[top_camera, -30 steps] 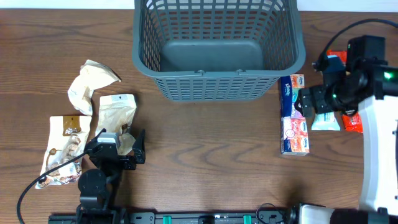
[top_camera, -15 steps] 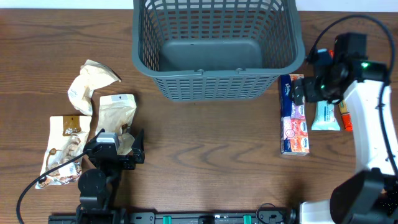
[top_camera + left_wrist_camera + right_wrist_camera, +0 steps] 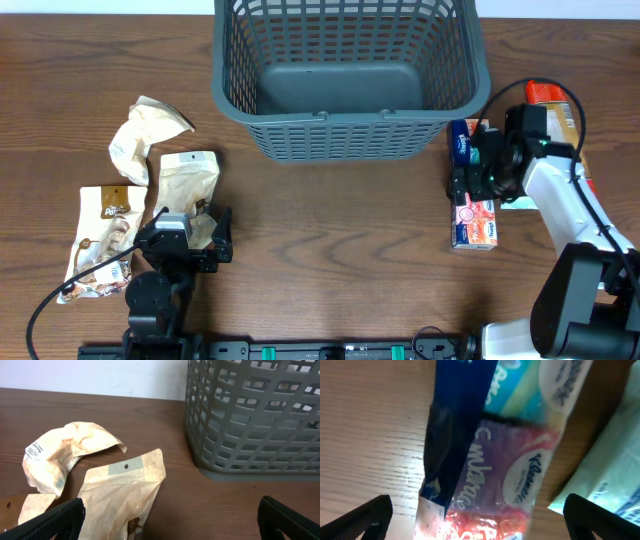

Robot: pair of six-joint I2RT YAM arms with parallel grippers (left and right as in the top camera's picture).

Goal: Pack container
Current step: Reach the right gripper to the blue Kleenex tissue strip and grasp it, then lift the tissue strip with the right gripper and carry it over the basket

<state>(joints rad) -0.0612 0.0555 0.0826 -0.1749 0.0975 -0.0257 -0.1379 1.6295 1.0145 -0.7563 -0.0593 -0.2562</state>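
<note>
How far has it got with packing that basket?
Nothing looks done: the container is empty. In hand: the right pincer is open over the Kleenex tissue multipack, not gripping it yet. Left to do: that pack, the three beige snack bags by the open left pincer, and the orange pack at the right.

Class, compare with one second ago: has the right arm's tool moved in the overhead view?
Yes. The right tool has swung leftward, toward the dark grey lattice plastic basket, and now sits over the long multicoloured tissue pack.
</note>
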